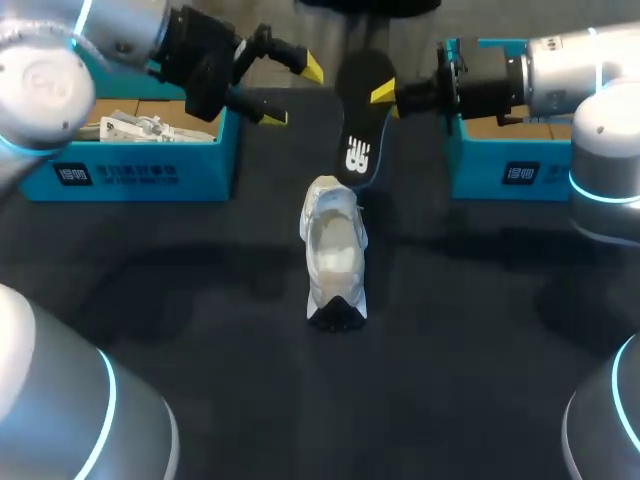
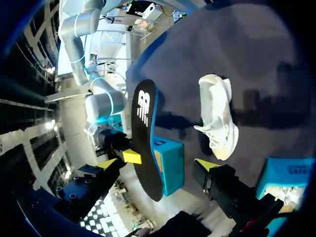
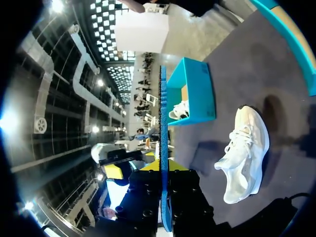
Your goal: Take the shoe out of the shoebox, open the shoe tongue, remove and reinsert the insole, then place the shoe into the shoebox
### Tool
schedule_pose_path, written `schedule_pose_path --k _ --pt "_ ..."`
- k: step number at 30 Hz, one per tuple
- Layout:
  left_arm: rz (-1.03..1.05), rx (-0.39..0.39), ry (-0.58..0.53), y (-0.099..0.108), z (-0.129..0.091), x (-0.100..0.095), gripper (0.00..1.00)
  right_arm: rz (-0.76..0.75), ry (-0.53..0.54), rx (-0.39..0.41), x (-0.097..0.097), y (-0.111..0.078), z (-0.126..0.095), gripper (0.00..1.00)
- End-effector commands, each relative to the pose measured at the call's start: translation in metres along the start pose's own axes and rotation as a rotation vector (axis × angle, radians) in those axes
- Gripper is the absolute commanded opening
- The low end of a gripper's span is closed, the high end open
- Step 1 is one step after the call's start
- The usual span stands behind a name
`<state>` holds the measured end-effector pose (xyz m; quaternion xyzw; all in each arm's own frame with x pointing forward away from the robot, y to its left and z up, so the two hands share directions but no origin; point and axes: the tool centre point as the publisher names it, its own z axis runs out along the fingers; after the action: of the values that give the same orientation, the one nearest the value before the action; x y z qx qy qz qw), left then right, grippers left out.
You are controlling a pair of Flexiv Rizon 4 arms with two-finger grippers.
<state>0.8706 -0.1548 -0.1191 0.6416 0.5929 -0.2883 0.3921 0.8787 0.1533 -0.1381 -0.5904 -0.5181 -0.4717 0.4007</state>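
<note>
Insole (image 1: 358,120) out, reinsertion next.
Our right fingers (image 1: 383,93) clamped it, left fingers (image 1: 313,68) apart; we judged it needed aligning over the shoe (image 1: 333,250).

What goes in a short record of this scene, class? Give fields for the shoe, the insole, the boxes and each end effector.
Shoe: white shoe on the dark table, outside both boxes
Insole: black insole out of the shoe, held off the table
Right arm: right end effector shut on the insole
Left arm: left end effector open, empty, beside the insole
Boxes: left blue box holds something white; right blue box, contents hidden
</note>
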Motion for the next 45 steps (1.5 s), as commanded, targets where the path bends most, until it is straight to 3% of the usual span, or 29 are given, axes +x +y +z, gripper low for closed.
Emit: schedule_pose_path --k 1,8,16,19,22,29,31,45 --pt "-0.012 -0.099 -0.28 -0.003 0.01 0.008 1.0 0.001 -0.001 0.0 0.004 -0.002 0.0 0.0" --pt "0.0 -0.172 -0.419 0.002 0.021 0.009 1.0 -0.003 0.008 0.01 0.012 -0.004 0.002 0.0" --pt "0.007 -0.189 -0.532 0.002 0.029 0.004 1.0 0.001 0.02 0.017 0.014 -0.005 0.002 0.0" --pt "0.006 -0.183 -0.553 0.001 0.032 0.004 0.85 0.006 0.025 0.02 0.015 -0.006 0.002 0.0" --pt "-0.003 -0.176 -0.574 0.001 0.033 0.002 0.62 0.01 0.03 0.022 0.015 -0.007 0.002 0.0" --pt "-0.012 -0.15 -0.59 0.0 0.036 -0.002 0.48 0.002 0.03 0.041 0.014 -0.011 0.004 0.0" --pt "-0.016 -0.144 -0.591 0.0 0.037 -0.003 0.38 0.003 0.028 0.043 0.014 -0.012 0.005 0.0" --pt "-0.036 -0.133 -0.615 0.007 0.052 -0.011 0.41 0.014 0.024 0.076 0.014 -0.025 0.016 0.0"
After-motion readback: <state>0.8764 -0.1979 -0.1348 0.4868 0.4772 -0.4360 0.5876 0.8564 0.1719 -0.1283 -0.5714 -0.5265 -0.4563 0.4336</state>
